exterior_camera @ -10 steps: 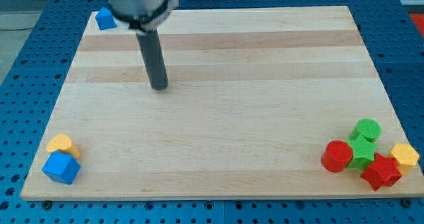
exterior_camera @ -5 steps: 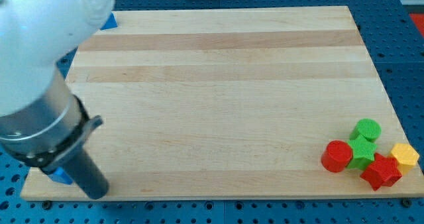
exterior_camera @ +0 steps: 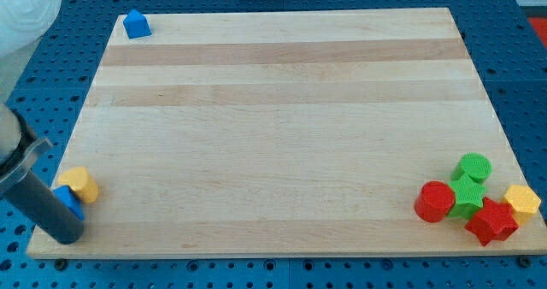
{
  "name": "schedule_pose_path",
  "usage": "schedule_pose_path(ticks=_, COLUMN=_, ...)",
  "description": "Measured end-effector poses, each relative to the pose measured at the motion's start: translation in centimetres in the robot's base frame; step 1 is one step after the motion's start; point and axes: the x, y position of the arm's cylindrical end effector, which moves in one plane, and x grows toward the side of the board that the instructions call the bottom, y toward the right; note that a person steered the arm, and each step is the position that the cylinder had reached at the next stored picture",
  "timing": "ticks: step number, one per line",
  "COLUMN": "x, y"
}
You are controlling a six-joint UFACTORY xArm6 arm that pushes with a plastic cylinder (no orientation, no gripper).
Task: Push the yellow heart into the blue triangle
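My tip (exterior_camera: 67, 236) is resting at the board's (exterior_camera: 282, 135) bottom-left corner, covering a blue block (exterior_camera: 72, 201) touching the yellow heart (exterior_camera: 80, 185).

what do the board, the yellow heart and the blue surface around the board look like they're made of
Board: pale wood, likely, with lengthwise grain bands and a smooth matte face.
Yellow heart: probably plastic, judging by its uniform saturated colour and soft sheen; painted wood is possible.
Blue surface: a perforated panel with regular holes, perhaps metal or plastic.
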Motion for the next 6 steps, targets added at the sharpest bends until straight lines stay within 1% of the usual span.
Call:
schedule_pose_path(ticks=2, x=-4.8, y=-1.1)
schedule_pose_path(ticks=3, x=-6.2, y=-1.1)
schedule_pose_path(ticks=4, x=-7.4, y=-1.1)
schedule_pose_path(ticks=6, x=-8.3, y=1.0)
